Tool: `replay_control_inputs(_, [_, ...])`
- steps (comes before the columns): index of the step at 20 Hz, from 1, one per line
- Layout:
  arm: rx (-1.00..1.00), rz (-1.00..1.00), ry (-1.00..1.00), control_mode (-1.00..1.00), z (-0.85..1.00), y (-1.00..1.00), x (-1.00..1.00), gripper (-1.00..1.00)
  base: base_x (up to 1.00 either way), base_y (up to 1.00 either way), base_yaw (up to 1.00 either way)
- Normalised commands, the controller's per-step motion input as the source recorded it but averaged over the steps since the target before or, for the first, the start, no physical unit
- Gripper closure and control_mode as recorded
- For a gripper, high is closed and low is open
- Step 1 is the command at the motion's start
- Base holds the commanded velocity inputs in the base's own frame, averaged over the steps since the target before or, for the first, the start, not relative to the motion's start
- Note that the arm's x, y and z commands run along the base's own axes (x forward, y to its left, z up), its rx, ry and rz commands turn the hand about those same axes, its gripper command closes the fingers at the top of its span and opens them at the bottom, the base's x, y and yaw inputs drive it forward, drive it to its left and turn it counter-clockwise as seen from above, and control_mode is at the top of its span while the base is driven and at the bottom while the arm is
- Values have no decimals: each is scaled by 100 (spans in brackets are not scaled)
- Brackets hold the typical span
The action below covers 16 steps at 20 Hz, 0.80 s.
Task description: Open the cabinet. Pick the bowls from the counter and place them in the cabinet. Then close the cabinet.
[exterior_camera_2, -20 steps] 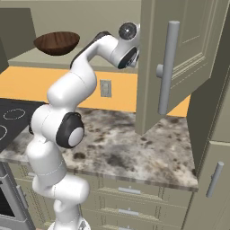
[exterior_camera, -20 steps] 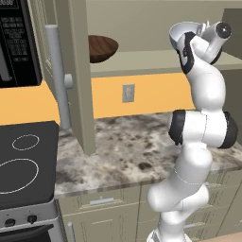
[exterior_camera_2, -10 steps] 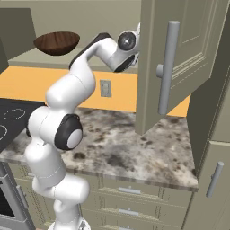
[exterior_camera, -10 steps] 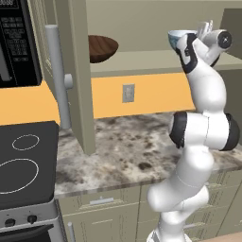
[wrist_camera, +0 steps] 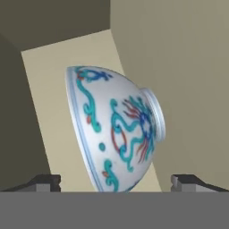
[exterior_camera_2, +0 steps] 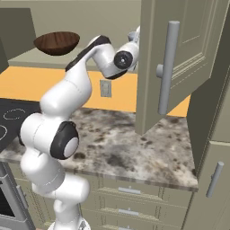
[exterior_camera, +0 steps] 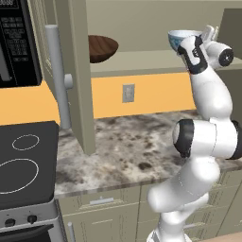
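The gripper (wrist_camera: 115,182) stands with its fingertips (wrist_camera: 44,182) spread wide, either side of the white and blue painted bowl (wrist_camera: 117,129), not clamping it. That bowl (exterior_camera: 181,38) sits on the open cabinet's shelf (exterior_camera: 142,61). Farther left on the shelf rests the brown wooden bowl (exterior_camera: 101,47).

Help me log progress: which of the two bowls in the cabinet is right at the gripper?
The white and blue patterned bowl, sitting between the open gripper tips; the brown wooden bowl sits further along the shelf.
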Motion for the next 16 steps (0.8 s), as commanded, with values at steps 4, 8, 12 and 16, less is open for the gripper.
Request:
replay_control_inputs(4, [0, 0, 0, -100, 38, 0, -66, -100, 0, 0, 0])
replay_control_inputs(8, [-5, 0, 0, -100, 49, 5, -75, -100, 0, 0, 0])
replay_control_inputs(12, [-12, 0, 5, -100, 54, 25, -70, -100, 0, 0, 0])
replay_control_inputs(16, [-16, 0, 11, -100, 29, 31, -76, -100, 0, 0, 0])
